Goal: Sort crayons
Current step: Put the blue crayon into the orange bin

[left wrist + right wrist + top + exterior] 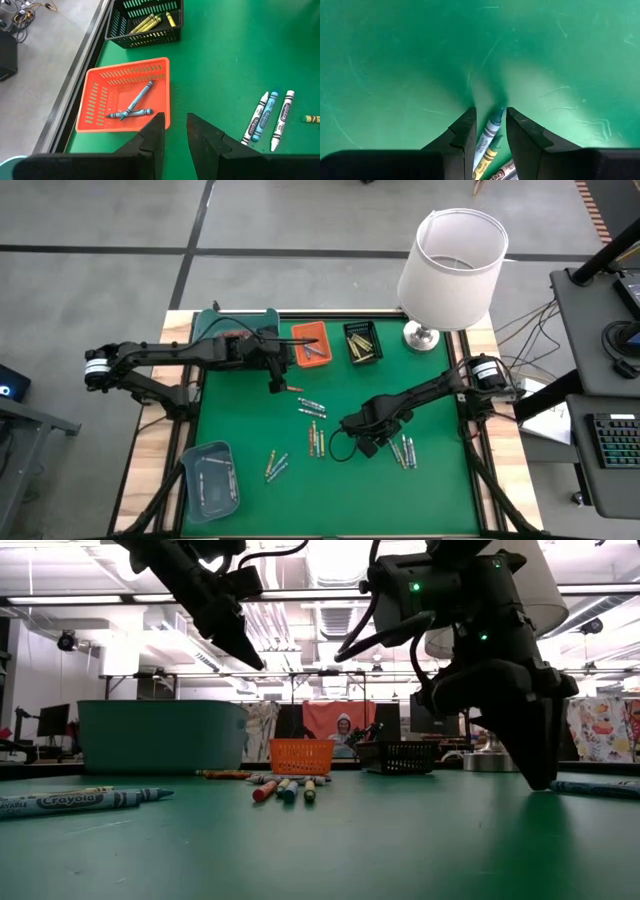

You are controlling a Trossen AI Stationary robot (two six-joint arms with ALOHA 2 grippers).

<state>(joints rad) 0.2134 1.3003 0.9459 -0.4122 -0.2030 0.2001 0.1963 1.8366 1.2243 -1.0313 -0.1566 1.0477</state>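
Crayons [312, 408] lie scattered over the green mat [440, 480], some already in the orange tray [127, 95] and black tray [145, 22]. Right gripper [490, 132] reaches down, fingers parted around a blue crayon [490, 131], probably lining up a pick; left gripper [172, 132] hovers empty and slightly parted beside the orange tray.

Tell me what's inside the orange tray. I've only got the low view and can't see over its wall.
Observer: Two blue crayons lie crossed in the orange tray.
Operator: And the black tray?
Observer: The black tray holds several yellow crayons.
Operator: Is the right gripper on anything?
Observer: The right gripper is down at the mat, its jaws on either side of a pale blue crayon, with a gap showing.
Operator: The left one?
Observer: The left gripper hangs beside the orange tray, with nothing between its jaws.
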